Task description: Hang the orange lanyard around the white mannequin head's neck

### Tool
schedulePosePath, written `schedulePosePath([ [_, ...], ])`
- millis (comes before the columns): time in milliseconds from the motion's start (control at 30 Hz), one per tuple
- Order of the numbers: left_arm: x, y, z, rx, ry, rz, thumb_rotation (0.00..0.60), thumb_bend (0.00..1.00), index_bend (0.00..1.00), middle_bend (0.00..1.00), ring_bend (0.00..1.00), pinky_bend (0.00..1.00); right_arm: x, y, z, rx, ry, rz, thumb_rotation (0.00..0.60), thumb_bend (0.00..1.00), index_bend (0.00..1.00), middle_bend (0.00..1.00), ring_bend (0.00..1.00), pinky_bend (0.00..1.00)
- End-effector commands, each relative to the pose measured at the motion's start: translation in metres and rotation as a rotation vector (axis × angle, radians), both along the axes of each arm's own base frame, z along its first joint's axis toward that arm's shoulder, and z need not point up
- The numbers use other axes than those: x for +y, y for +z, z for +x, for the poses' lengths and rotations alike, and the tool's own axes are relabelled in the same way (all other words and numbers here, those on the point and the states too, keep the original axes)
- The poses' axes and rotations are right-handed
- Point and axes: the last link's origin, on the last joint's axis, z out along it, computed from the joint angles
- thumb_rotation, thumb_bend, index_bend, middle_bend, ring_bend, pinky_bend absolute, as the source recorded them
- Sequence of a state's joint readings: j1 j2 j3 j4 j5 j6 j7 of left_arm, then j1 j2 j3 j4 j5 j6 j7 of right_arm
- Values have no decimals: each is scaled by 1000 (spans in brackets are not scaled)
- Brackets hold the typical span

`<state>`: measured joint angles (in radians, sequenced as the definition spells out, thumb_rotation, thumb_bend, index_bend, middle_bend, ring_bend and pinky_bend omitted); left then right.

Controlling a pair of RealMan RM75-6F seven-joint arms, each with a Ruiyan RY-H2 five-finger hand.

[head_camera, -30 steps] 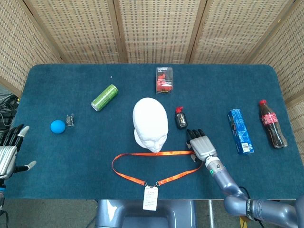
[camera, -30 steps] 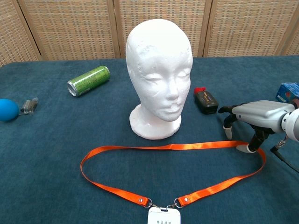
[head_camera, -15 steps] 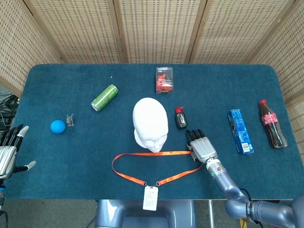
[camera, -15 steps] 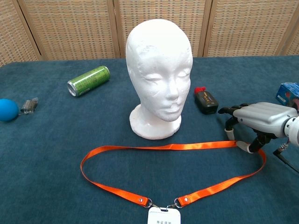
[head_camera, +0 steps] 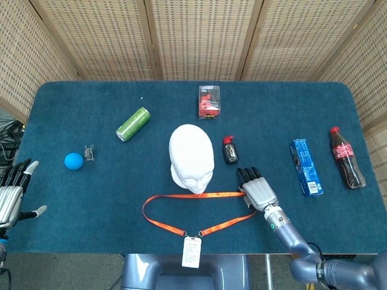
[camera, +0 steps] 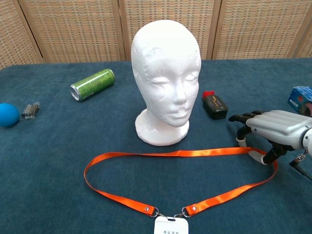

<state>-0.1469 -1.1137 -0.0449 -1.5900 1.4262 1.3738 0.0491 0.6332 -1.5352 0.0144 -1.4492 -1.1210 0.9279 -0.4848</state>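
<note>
At the far left edge the left hand (head_camera: 11, 196) hovers off the table (head_camera: 109, 193), fingers spread and holding nothing. A blue ball (head_camera: 73, 160) and a green can (head_camera: 133, 124) lie further in. The white mannequin head (head_camera: 191, 157) stands upright mid-table, and the orange lanyard (head_camera: 181, 196) lies flat in a loop just in front of it — badge (head_camera: 191, 252) at the near edge. The right hand (camera: 273, 129) rests palm-down at the loop's right end, fingertips (camera: 240, 141) reaching past the strap — nothing lifted, fingers apart.
</note>
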Motion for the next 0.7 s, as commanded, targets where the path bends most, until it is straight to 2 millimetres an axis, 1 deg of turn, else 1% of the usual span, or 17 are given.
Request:
schedulePosePath([
  [33,0,0,0,0,0,-1,600,0,0,0,0,0,2,0,1,-11,24,-10,600,678,716,0,0,0],
  [267,0,0,0,-1,-1,0,600,0,0,0,0,0,5,-1,-1,-6,58,-10,600,672,737,0,0,0],
  [433,0,1,0,-4,-1,1,600,0,0,0,0,0,6,-1,3,-22,78,-15,600,672,757,0,0,0],
  [533,0,1,0,-5,-1,3,600,0,0,0,0,0,5,2,7,-48,99,-37,600,672,763,0,0,0],
  [700,1,1,0,-7,-2,1,600,0,0,0,0,0,4,6,8,-51,120,-52,600,672,770,0,0,0],
])
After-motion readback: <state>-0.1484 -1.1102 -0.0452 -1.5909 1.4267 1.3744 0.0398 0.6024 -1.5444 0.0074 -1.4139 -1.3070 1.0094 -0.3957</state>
